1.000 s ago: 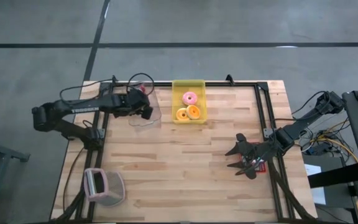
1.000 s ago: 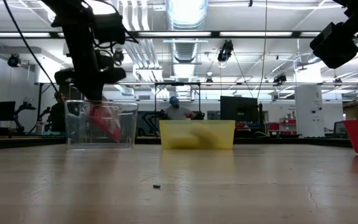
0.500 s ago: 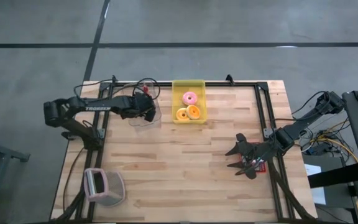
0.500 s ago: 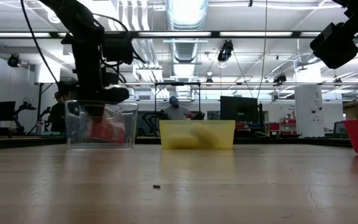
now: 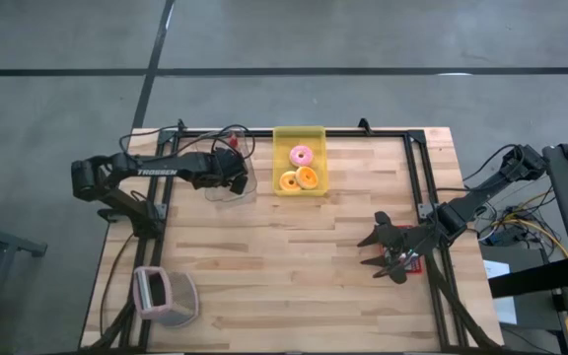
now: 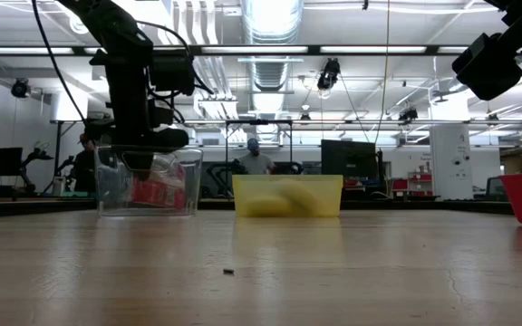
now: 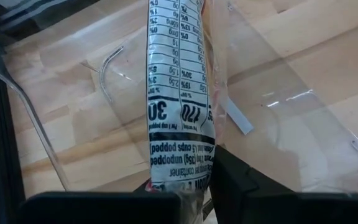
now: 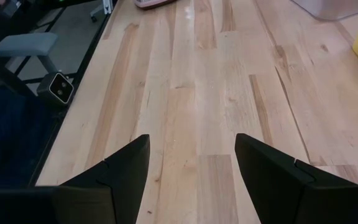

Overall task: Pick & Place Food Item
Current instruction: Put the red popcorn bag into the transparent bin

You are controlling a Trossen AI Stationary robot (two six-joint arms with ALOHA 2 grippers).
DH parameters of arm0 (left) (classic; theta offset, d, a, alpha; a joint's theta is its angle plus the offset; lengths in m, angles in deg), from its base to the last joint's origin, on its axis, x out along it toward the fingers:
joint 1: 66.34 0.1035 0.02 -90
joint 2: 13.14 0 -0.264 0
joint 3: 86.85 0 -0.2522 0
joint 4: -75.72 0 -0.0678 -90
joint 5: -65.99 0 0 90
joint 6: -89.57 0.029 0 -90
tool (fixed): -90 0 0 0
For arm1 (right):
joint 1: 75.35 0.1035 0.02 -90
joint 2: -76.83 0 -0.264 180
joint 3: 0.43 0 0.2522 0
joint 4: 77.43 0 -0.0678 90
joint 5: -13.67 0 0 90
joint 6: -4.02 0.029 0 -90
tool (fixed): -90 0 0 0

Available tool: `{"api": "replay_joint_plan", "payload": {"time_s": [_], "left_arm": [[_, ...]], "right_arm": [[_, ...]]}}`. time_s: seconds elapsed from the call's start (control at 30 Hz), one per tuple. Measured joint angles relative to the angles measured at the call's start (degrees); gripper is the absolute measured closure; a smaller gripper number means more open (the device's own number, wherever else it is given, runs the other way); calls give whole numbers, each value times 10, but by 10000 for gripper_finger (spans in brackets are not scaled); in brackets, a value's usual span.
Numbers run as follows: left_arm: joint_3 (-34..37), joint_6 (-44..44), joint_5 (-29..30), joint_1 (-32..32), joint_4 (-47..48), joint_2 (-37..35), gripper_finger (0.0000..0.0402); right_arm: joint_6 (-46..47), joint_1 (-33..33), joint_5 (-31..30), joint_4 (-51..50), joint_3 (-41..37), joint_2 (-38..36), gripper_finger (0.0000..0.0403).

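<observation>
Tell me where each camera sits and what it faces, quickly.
High: overhead, straight down on the table; both arms show.
Low: table height, facing the room; the left arm stands over the clear bin.
Left wrist: on that arm, looking into the bin at a popcorn packet; left hand low in frame.
Right wrist: over bare wood; right hand open.
High and low share the yellow bin.

Red packet [image 6: 157, 192] inside clear bin [image 6: 149, 181]
</observation>
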Motion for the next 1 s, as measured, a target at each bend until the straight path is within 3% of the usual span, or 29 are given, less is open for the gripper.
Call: {"api": "replay_joint_plan", "payload": {"time_s": [0.43, 1.0], "left_arm": [[0, 7, -13, -1, 0, 0, 342], [0, 10, -13, -1, 5, 0, 299]], "right_arm": [[0, 0, 0, 0, 0, 0, 170], [0, 0, 0, 1, 0, 0, 170]]}}
